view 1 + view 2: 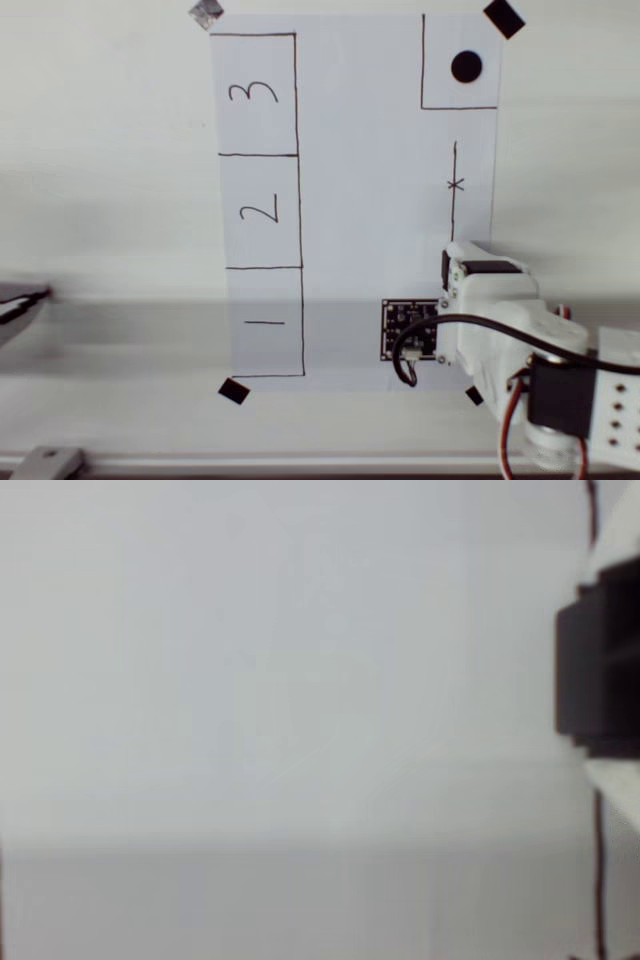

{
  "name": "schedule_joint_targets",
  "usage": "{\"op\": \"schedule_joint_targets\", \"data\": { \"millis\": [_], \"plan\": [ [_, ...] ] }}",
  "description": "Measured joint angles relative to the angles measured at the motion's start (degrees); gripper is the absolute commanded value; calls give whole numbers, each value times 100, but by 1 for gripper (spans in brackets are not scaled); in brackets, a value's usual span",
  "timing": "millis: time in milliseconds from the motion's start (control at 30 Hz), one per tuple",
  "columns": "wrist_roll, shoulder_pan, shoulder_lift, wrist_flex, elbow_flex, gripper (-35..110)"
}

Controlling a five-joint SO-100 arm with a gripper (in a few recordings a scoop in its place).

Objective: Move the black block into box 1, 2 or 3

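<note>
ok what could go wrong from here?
1. The wrist view is blurred; the dark shape at its right edge may be the black block, so the grasp is unconfirmed and it could slip in transit.
2. In the overhead view box 1 lies across the paper from the arm and shares a line with box 2; a release could land on that line.
3. The arm covers its own tip from overhead, making the drop hard to check.

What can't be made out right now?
- Black block: possibly the blurred dark shape at the wrist view's right edge, cut off; unclear.
- Gripper: overhead, the arm's white body covers it; open or shut unknown.
- Paper beneath the arm: hidden overhead.
</note>
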State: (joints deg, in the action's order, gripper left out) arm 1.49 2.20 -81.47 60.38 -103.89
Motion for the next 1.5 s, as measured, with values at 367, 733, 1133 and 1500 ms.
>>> {"op": "schedule_joint_targets", "data": {
  "millis": [367,733,1133,1500],
  "plan": [
    [-299,-141,0,255,510,0],
    [-624,-229,132,431,1635,0],
    [-809,-237,1257,431,2777,0],
    [-826,-237,2329,431,4219,0]
  ]
}}
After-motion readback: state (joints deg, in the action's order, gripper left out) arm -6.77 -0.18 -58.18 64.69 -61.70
